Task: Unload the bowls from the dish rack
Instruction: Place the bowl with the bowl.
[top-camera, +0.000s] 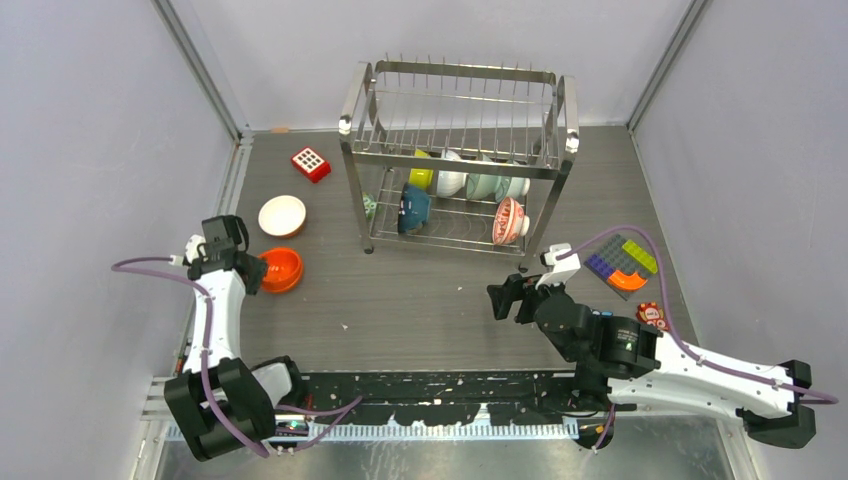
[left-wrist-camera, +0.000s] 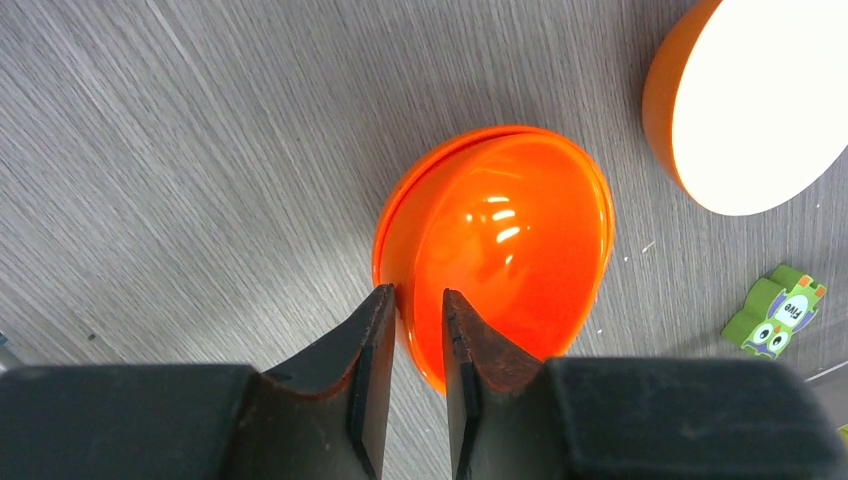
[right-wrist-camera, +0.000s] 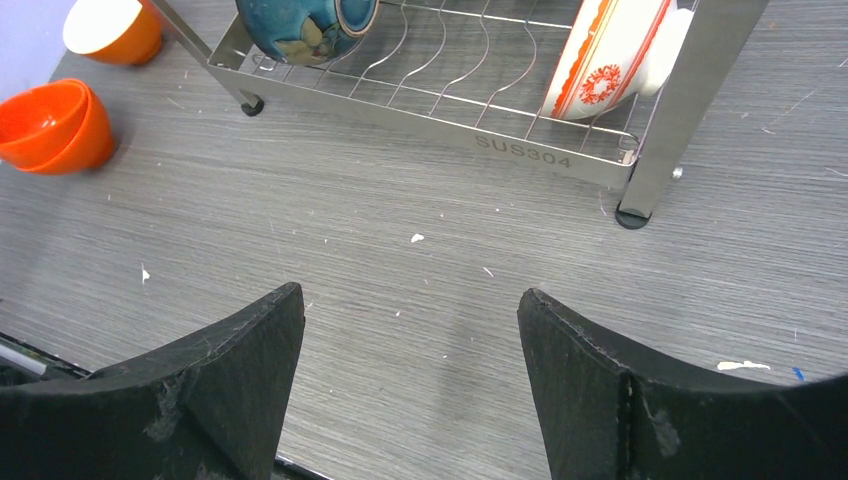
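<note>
An orange bowl (top-camera: 282, 268) (left-wrist-camera: 500, 240) (right-wrist-camera: 50, 125) sits upright on the table, seemingly nested in a second orange one. My left gripper (top-camera: 257, 272) (left-wrist-camera: 420, 295) straddles its near rim, jaws slightly apart, the inner finger clear of the wall. A white-lined orange bowl (top-camera: 282, 215) (left-wrist-camera: 760, 100) stands just beyond. The dish rack (top-camera: 460, 150) (right-wrist-camera: 520, 150) holds lime-yellow (top-camera: 422, 175), white (top-camera: 450, 178), pale teal (top-camera: 495, 185), dark blue (top-camera: 413, 208) (right-wrist-camera: 300, 25) and red-and-white (top-camera: 510, 220) (right-wrist-camera: 610, 60) bowls. My right gripper (top-camera: 505, 300) (right-wrist-camera: 410, 300) hangs open and empty in front of the rack.
A red square block with white dots (top-camera: 311, 163) lies left of the rack. Flat coloured toy bricks (top-camera: 625, 262) and a round red token (top-camera: 651, 314) lie at the right. A small green owl piece (left-wrist-camera: 775, 315) lies near the orange bowl. Walls close in three sides.
</note>
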